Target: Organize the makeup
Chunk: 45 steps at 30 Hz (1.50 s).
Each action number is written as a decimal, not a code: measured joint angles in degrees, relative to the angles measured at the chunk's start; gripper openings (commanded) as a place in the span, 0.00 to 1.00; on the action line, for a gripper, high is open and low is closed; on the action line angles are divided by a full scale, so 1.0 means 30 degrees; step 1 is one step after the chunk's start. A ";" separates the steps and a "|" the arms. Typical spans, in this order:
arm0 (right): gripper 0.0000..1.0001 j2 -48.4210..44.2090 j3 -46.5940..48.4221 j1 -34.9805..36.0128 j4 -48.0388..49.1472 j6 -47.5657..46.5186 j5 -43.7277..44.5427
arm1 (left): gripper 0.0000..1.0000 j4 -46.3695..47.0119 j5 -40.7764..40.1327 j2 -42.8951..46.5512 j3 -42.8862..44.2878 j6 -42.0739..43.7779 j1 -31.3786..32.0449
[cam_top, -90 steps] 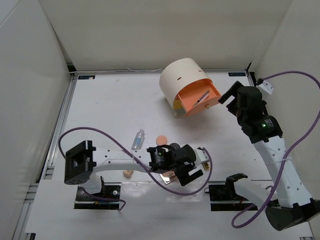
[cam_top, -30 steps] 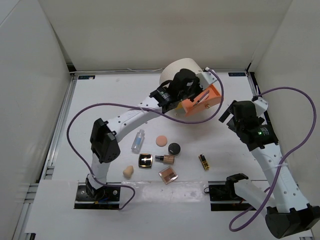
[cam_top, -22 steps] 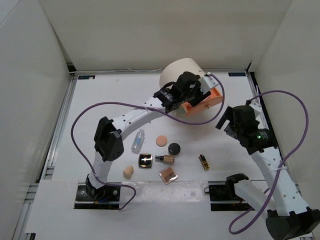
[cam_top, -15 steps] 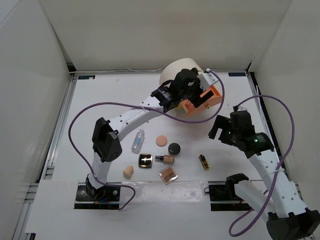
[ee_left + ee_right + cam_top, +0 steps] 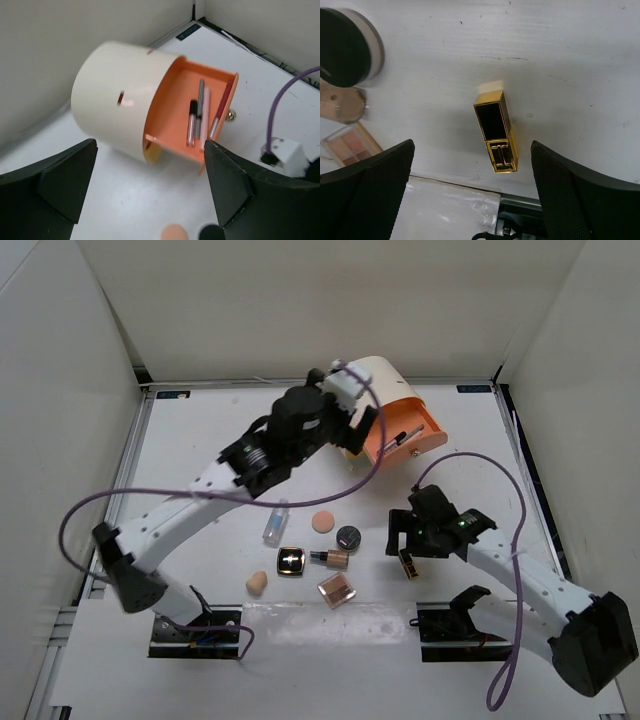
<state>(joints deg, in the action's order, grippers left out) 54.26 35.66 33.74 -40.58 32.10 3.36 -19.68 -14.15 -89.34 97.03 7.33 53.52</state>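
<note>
Jaws of the right arm (image 5: 505, 562) are spread wide and hold nothing. They stand either side of the gold lipstick (image 5: 496, 131) without touching it. The lipstick is a glossy, square-sectioned metal case lying flat on the white desk (image 5: 200, 440), close to the near edge and right of its middle.

Left of it, toward the middle of the near edge, lie:
- the round black compact (image 5: 347, 536);
- the foundation bottle (image 5: 330, 558), on its side;
- two square compacts: one mirrored and gold-rimmed (image 5: 291, 560), one showing tan powder pans (image 5: 337, 589);
- the peach round puff (image 5: 322, 521);
- the clear little bottle (image 5: 276, 521), on its side;
- the beige egg sponge (image 5: 256, 584).

The jaws of the left arm (image 5: 200, 500) are likewise spread and empty, held above the cream cylinder box (image 5: 115, 95) at the far edge. Its smooth orange drawer (image 5: 175, 107) is pulled open. Inside lie slim tubes (image 5: 205, 117) side by side: one black-capped, one grey, one pale pink, one red.
</note>
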 measured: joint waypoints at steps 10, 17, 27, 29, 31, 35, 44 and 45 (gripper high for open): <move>0.84 0.4422 -0.0809 0.2368 0.2178 0.0670 0.2987 | 0.98 -0.4131 -0.3461 0.8058 -0.9187 -0.8269 -0.0029; 0.47 0.5020 -0.1078 0.2922 0.3271 0.0882 0.4102 | 0.98 -0.6564 -0.4386 1.0069 -1.1606 -1.1766 -0.0029; 0.05 0.4342 -0.1202 0.3869 0.3847 0.1807 0.4393 | 0.98 -0.7526 -0.4881 1.0207 -1.1744 -1.2750 -0.0029; 0.04 0.4189 -0.0984 0.4036 0.3453 0.1778 0.4415 | 0.98 -0.7643 -0.4998 1.0207 -1.1744 -1.2779 -0.0029; 0.04 0.3934 -0.0117 0.4342 0.2579 0.1566 0.4422 | 0.98 -0.7715 -0.5129 1.0207 -1.1744 -1.2794 -0.0029; 0.06 0.3177 0.3716 0.4874 0.1763 0.0772 0.4466 | 0.98 -0.7686 -0.5442 1.0207 -1.1737 -1.2764 -0.0029; 0.10 0.3708 1.1591 0.4350 0.3381 -0.1501 0.7264 | 0.98 -0.6681 -0.5923 0.9704 -1.1453 -1.2160 -0.0255; 0.10 0.4277 1.2254 0.3985 0.3570 -0.1647 0.7650 | 0.98 -0.6601 -0.5938 0.9515 -1.1329 -1.2094 -0.0321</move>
<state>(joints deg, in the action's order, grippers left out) 67.09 72.42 45.69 -29.87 27.16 26.30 -39.48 -31.97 -60.80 63.05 -28.95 52.56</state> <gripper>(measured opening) 0.320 0.984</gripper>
